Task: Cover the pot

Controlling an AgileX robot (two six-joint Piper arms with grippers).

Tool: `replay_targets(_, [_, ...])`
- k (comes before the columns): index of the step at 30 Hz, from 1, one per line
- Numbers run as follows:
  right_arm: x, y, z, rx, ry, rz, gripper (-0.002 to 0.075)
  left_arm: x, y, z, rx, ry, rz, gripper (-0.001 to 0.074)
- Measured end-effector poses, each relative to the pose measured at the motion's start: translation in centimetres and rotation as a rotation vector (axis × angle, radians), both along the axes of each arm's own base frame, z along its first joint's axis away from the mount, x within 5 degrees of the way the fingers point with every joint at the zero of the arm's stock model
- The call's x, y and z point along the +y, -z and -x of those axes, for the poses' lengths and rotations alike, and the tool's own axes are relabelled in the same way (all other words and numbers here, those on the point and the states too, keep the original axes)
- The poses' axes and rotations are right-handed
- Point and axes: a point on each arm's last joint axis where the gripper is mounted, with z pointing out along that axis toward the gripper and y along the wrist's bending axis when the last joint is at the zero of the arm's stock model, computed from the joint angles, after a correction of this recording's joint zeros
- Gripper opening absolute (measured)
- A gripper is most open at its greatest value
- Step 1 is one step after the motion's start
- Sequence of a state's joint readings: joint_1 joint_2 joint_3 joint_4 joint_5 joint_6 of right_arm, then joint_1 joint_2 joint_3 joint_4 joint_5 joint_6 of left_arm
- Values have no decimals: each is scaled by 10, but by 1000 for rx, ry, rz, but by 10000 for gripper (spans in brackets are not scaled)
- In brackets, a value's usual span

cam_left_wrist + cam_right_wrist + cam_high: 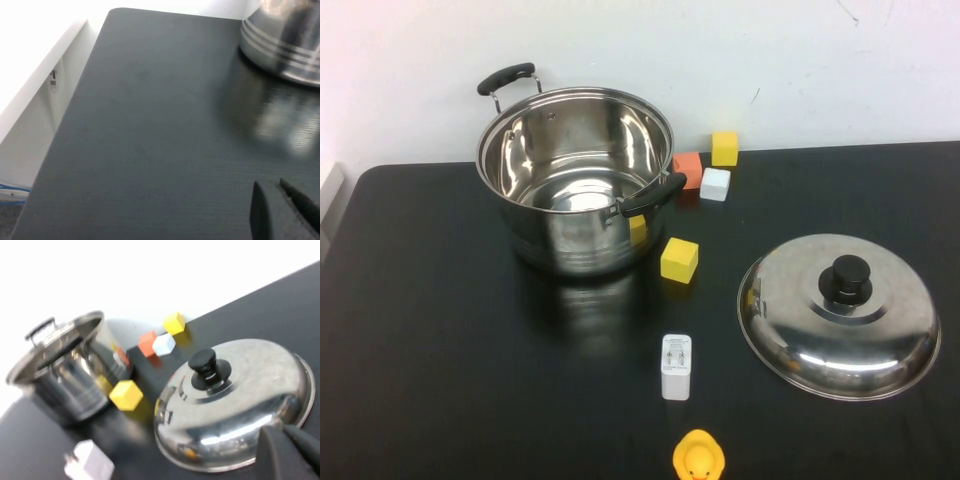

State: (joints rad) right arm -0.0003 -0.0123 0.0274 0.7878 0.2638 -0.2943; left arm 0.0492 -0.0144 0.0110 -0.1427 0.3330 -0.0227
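Note:
The steel pot (575, 180) stands open and upright at the back left of the black table, with two black side handles; it also shows in the right wrist view (65, 370), and its lower wall shows in the left wrist view (285, 40). The domed steel lid (838, 315) with a black knob (849, 280) lies knob up at the right, apart from the pot. My right gripper (276, 428) hangs shut and empty high up, clear of the lid. My left gripper (270, 182) is shut and empty high up in front of the pot. Neither arm shows in the high view.
A yellow block (679, 260) lies between pot and lid. An orange block (688, 168), a white block (715, 184) and another yellow block (724, 148) sit behind. A white charger (676, 366) and a yellow rubber duck (698, 458) lie near the front edge.

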Motion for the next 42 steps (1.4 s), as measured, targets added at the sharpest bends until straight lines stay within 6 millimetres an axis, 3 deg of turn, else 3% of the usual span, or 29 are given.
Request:
replay_targets(4, [5,-10,3,-46,-86,158,-2,0,0,0,0,0,0,-2])
replay_targets(10, [12,-69,9,-203,-195,418,-2,0,0,0,0,0,0,-2])
replay_targets(13, [15,-93,1,-210,-259,548,-2,0,0,0,0,0,0,-2])
replay_targets(17, [19,-110,-17,-231,-331,645,1,0,0,0,0,0,0,-2])
replay_targets(23, [21,-112,-55,-178,-398,692,61,0,0,0,0,0,0,-2])
replay_targets(26, [17,-108,-74,-110,-348,676,115,0,0,0,0,0,0,-2])
replay_targets(32, [9,-100,-108,-16,-115,634,337,0,0,0,0,0,0,-2])
replay_targets(36, [20,-101,-129,-123,-40,645,445,0,0,0,0,0,0,-2])
replay_targets(42, [54,-83,-166,-374,-176,726,472,0,0,0,0,0,0,-2])
